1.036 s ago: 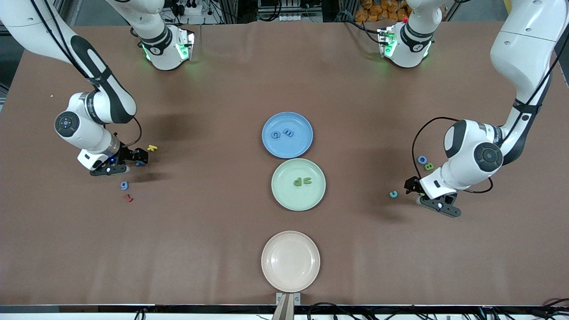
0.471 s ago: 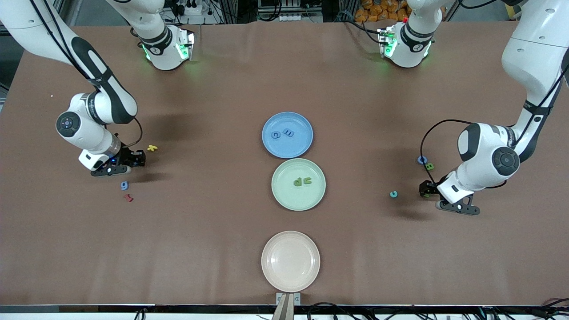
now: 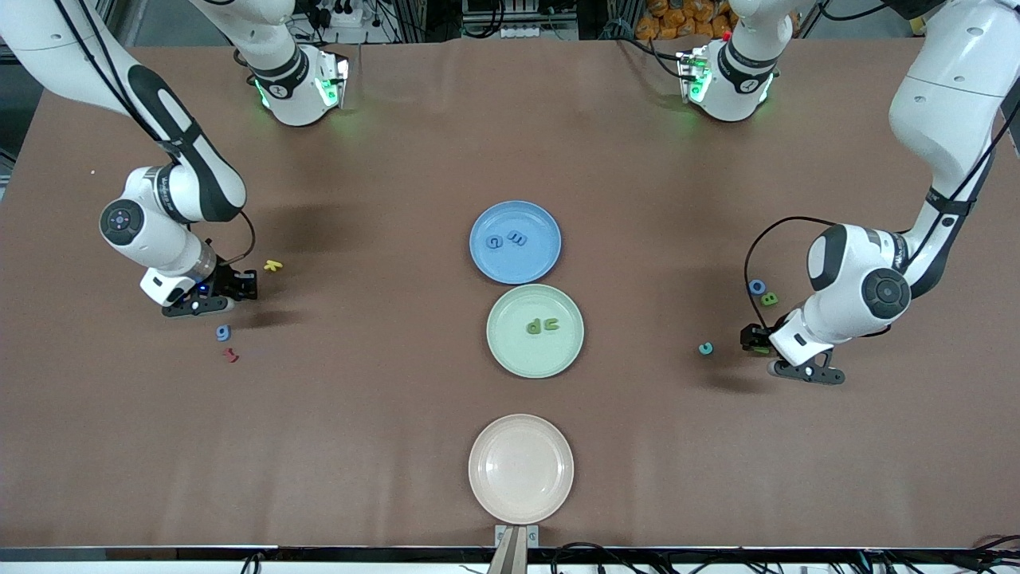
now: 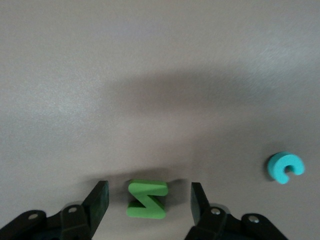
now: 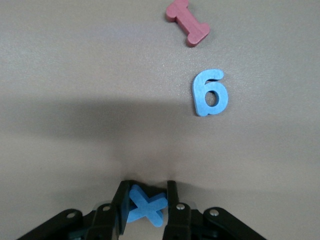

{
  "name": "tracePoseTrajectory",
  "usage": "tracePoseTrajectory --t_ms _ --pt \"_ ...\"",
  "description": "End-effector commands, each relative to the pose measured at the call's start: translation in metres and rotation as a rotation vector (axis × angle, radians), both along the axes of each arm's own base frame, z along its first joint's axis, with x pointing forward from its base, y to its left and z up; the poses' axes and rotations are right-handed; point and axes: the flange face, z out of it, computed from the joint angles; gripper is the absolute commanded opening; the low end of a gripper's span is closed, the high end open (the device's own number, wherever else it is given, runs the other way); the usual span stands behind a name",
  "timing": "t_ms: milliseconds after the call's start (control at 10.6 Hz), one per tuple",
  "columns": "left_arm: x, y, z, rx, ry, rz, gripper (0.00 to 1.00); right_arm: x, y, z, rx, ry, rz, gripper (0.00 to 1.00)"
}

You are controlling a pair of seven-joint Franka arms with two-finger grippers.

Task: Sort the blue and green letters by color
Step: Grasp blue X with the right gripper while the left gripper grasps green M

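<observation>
My right gripper [image 3: 243, 285] [image 5: 148, 192] sits low on the table at the right arm's end, shut on a blue X letter [image 5: 146, 206]. A blue 6-shaped letter [image 5: 210, 92] [image 3: 223, 332] lies close by. My left gripper [image 3: 753, 339] [image 4: 149, 192] is open at the left arm's end, its fingers on either side of a green Z letter [image 4: 147, 199] with a gap on each side. A teal c [image 4: 284, 167] [image 3: 705, 348] lies beside it. A blue o [image 3: 757, 286] and a green B [image 3: 769, 299] lie farther from the camera.
At mid-table a blue plate [image 3: 542, 263] holds two blue letters and a green plate [image 3: 510, 355] holds two green ones. An empty beige plate [image 3: 520, 469] sits nearest the camera. A dark red letter [image 3: 230, 355] and a yellow letter [image 3: 273, 265] lie near the right gripper.
The right gripper's fingers have closed onto the blue X. The left gripper has shifted toward its own end of the table, over the green Z, and its fingers have narrowed.
</observation>
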Motion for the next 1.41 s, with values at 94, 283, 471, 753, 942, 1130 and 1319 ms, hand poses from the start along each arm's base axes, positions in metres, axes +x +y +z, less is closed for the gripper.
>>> tracePoseTrajectory --t_ms 94,283,471,753,942,1130,1319 --pt "0.0 0.001 -0.008 0.034 0.001 -0.018 0.6 0.002 0.006 0.0 0.003 -0.005 -0.005 0.26" --pt "0.0 -0.005 -0.008 0.035 0.001 -0.032 0.16 0.008 0.025 0.01 -0.003 -0.014 -0.085 0.24" --pt "0.001 -0.005 -0.004 0.043 -0.002 -0.036 0.0 0.013 0.052 0.014 -0.002 -0.018 -0.138 0.24" --pt "0.014 -0.044 0.032 0.085 0.033 -0.084 0.0 0.023 0.121 0.028 0.03 -0.044 -0.241 0.24" --pt "0.022 -0.103 0.074 0.113 0.07 -0.105 0.0 0.027 0.173 0.043 0.099 -0.037 -0.297 0.23" --pt "0.016 -0.173 0.097 0.107 0.076 -0.062 0.0 0.023 0.234 0.058 0.159 0.0 -0.34 0.23" --pt "-0.003 -0.236 0.095 0.112 0.069 -0.038 0.0 0.01 0.301 0.07 0.178 0.019 -0.385 0.23"
